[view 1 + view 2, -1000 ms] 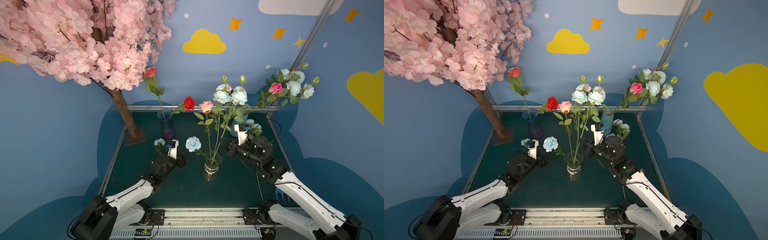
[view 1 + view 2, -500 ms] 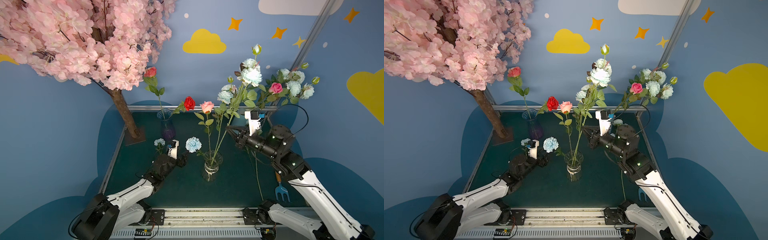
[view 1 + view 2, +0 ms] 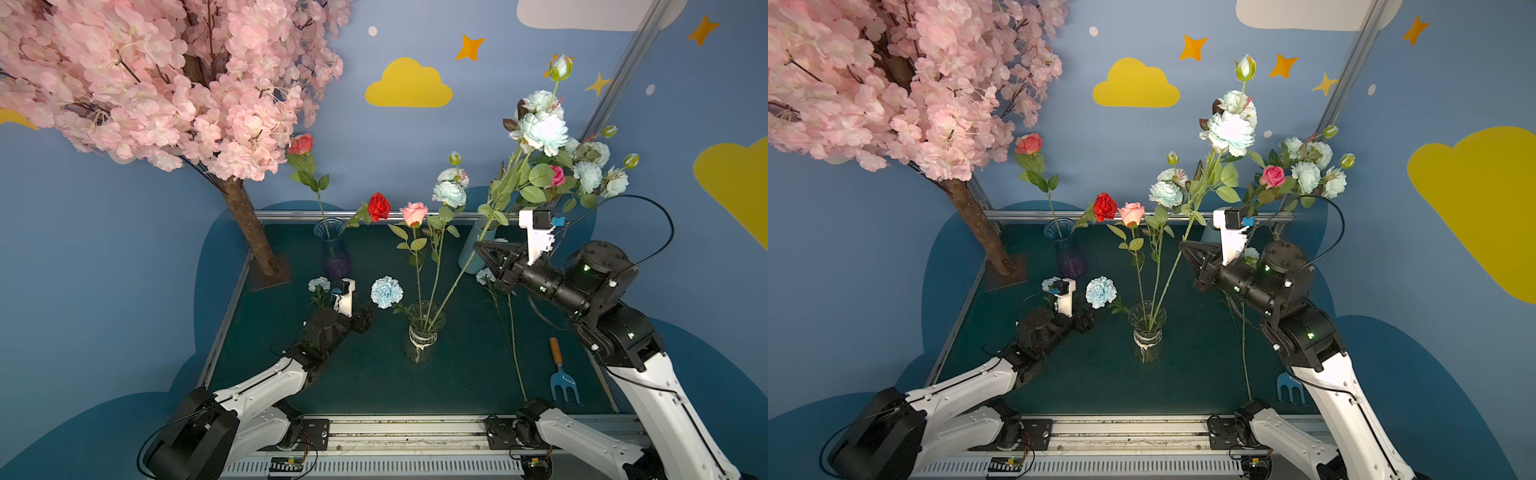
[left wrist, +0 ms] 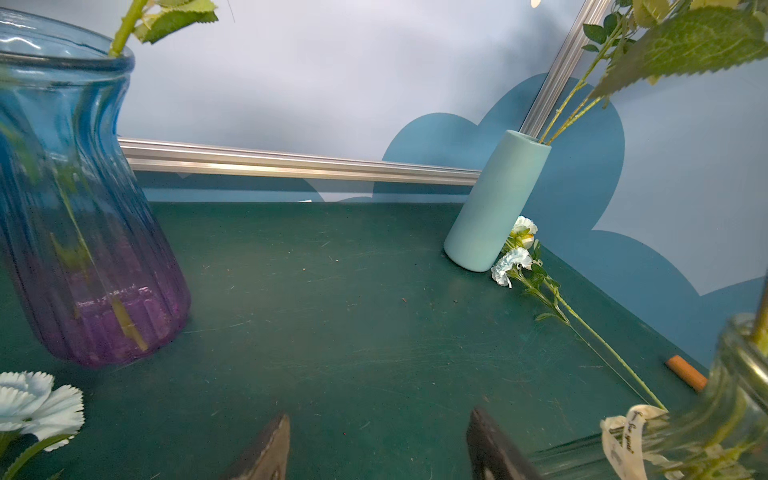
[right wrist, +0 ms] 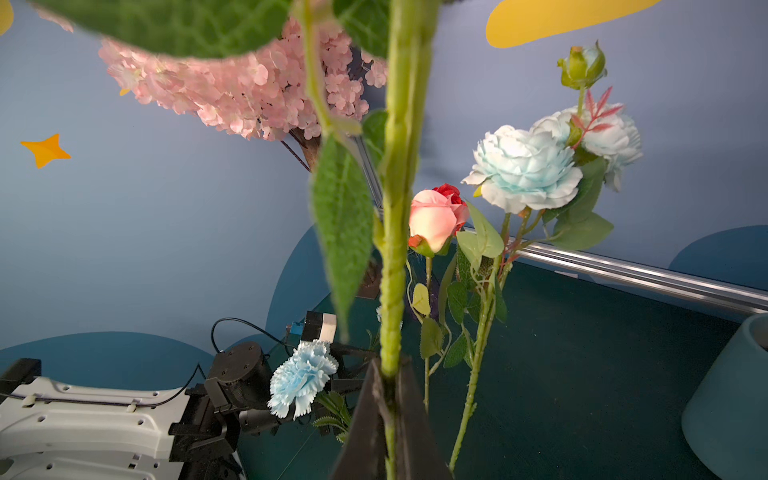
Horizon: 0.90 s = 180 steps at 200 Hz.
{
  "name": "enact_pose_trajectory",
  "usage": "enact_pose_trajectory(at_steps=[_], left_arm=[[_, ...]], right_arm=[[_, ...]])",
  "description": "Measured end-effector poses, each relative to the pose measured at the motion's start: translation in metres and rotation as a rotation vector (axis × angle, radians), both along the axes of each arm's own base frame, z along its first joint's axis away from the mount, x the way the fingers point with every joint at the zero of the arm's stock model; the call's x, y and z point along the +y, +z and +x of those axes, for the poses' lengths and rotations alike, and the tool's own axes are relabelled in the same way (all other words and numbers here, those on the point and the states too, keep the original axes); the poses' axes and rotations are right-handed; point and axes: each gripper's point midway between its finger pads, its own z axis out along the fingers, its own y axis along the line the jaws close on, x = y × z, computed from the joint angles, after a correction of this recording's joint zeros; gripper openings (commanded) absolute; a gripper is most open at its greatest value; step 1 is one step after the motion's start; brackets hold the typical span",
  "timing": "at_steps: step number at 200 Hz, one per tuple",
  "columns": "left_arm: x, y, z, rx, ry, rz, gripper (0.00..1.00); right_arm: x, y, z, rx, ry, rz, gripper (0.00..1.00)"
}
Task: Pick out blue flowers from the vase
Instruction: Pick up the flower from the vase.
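Observation:
My right gripper [image 3: 477,246] [image 5: 388,370] is shut on the green stem of a blue flower [image 3: 540,129] [image 3: 1229,131]. The stem slants up from the clear glass vase [image 3: 426,332] [image 3: 1147,332], and its lower end still reaches the vase mouth. Another blue flower [image 3: 449,193], a pink rose [image 3: 413,214] and a short blue carnation [image 3: 386,292] [image 5: 301,374] stand in or lean from that vase. My left gripper [image 3: 368,316] [image 4: 379,419] hovers low over the mat left of the vase. It is open, with nothing between its fingers.
A blue flower [image 3: 484,276] lies on the green mat beside a light blue cylinder vase [image 3: 471,257] holding more blooms. A blue-purple glass vase [image 3: 334,253] with red roses stands at the back. The pink blossom tree [image 3: 245,224] fills the left. A small garden fork [image 3: 561,374] lies front right.
My right gripper has risen and drawn back to the right with the stem, lifting the blue blooms well above the other flowers. The left arm has not moved.

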Motion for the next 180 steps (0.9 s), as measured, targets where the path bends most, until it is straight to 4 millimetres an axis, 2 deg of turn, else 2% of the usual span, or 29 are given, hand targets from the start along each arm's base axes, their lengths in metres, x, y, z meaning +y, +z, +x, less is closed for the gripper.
enact_pose_trajectory(at_steps=[47, 87, 142, 165, 180], left_arm=[[0.002, 0.0, 0.001, 0.003, 0.009, -0.005, 0.68], [0.004, 0.0, 0.002, 0.005, 0.015, -0.009, 0.68], [0.005, 0.0, 0.003, 0.007, 0.017, -0.012, 0.68], [0.005, 0.0, 0.003, 0.008, 0.018, -0.012, 0.68], [0.004, -0.002, 0.003, 0.012, 0.018, -0.009, 0.68]], right_arm=[[-0.014, 0.026, -0.014, -0.029, -0.01, -0.002, 0.0], [-0.026, 0.032, -0.022, -0.029, -0.035, -0.039, 0.0], [-0.039, 0.018, -0.022, 0.021, -0.093, -0.108, 0.0], [-0.047, 0.001, -0.015, 0.067, -0.141, -0.156, 0.0], [-0.052, -0.019, -0.006, 0.122, -0.174, -0.202, 0.0]])
